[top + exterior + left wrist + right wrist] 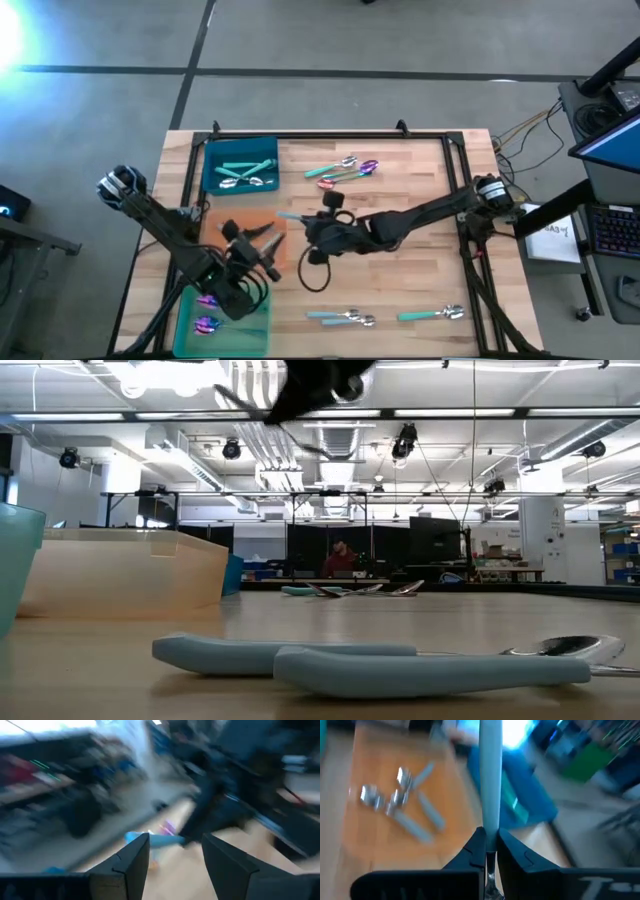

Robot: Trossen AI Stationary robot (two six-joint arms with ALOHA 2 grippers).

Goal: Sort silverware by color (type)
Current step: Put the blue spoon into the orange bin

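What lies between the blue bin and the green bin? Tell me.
In the high view, the orange bin lies between the blue bin and the green bin, with the left pincer over it.

Spoons in far-left tray — more spoons mid-table, far side; others along near edge.

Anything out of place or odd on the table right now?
Nothing spilled or damaged. Loose silverware still lies unsorted on the bare wood, some at the far edge and more at the near edge. The right pincer is shut on a pale-blue-handled utensil; the left pincer hovers open over the orange bin.
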